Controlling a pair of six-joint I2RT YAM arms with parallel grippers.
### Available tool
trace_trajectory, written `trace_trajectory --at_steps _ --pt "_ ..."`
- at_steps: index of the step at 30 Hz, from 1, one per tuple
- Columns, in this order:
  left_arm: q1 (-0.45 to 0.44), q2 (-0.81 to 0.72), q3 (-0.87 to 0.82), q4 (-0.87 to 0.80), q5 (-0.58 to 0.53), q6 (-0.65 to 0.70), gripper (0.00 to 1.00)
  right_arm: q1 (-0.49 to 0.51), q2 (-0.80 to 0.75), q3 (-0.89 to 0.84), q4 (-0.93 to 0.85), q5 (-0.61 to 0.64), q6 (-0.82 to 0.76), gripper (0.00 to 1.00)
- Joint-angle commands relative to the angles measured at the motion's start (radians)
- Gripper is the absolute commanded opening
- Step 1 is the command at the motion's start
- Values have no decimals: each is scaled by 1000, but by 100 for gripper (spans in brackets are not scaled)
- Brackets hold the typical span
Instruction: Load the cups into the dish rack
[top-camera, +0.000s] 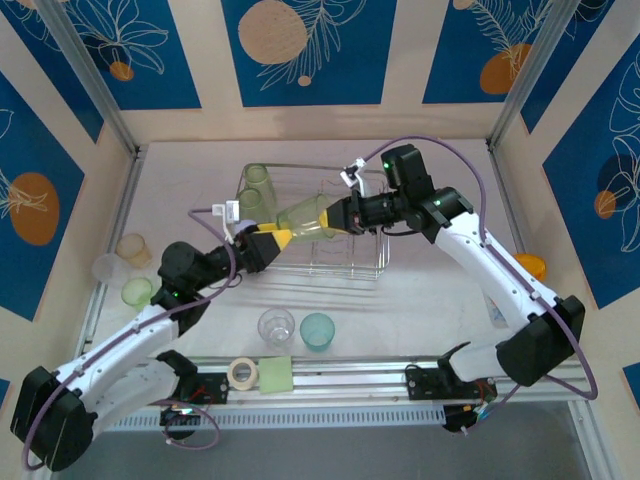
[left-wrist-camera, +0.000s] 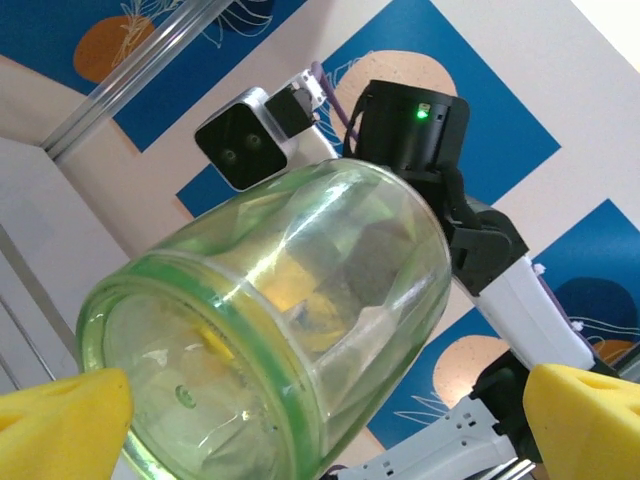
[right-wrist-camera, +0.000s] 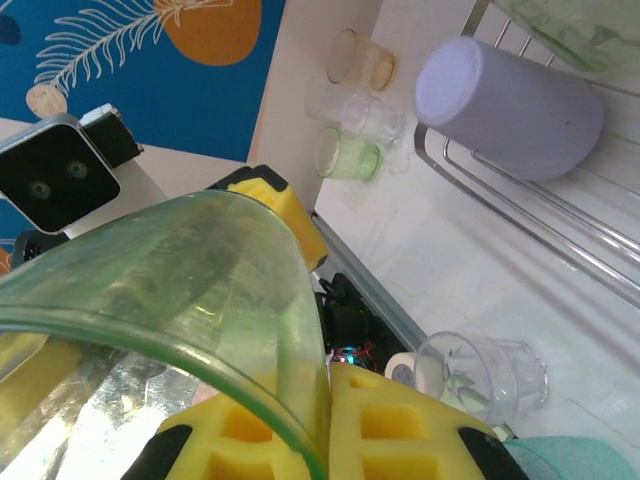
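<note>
- Overlap hides much around the light green translucent plastic tumbler (top-camera: 303, 218). It hangs on its side above the silver wire dish rack (top-camera: 352, 272), between the two claws, and covers part of the upright dividers in the top view.
- The right claw (right-wrist-camera: 320, 430) is pressed together on the tumbler's rim, with the thin wall pinched between its yellow pads. The frame edge cuts off the lower part of the claw.
- The left claw (left-wrist-camera: 325, 420) is spread wide, with a yellow fingertip (left-wrist-camera: 60, 420) on either side of the tumbler's base. Both tips are cropped, and whether either touches the plastic cannot be told.
- A lavender plastic tumbler (right-wrist-camera: 510, 105) sits inside the rack, closed end towards the right wrist camera. Whether it lies flat or stands inverted is unclear.
- Two pale green tumblers (top-camera: 257, 185) occupy the rack's far-left corner, their outlines faint against the wire.
- The white counter (top-camera: 420, 300) carries a cluster at its left edge: a pale peach tumbler (top-camera: 132, 247), a clear tumbler (top-camera: 107, 267) and a small green tumbler (top-camera: 137, 291).
- Near the front, a clear ribbed tumbler (top-camera: 276, 326) stands just beside a teal tumbler (top-camera: 317, 331).
- A white tape roll (top-camera: 241, 372) and a pale green square pad (top-camera: 277, 375) lie on the aluminium rail.
- An orange piece (top-camera: 530, 265) at the right is half hidden behind the right arm.
- Cream walls carry blue panels with white leaf drawings and orange discs.
</note>
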Motion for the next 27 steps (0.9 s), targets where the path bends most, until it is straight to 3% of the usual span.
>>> trace_trajectory --at_steps 1,10,19,27 --pt "-14 43 48 57 67 13 100 30 19 34 40 -50 22 0" --pt "-13 79 28 76 65 14 100 42 38 52 56 -82 38 0" --pt "-11 -28 62 -254 35 208 100 19 -7 22 -12 -85 -13 0" --pt "-9 -71 87 -377 30 270 100 10 -22 19 -77 -133 -72 0"
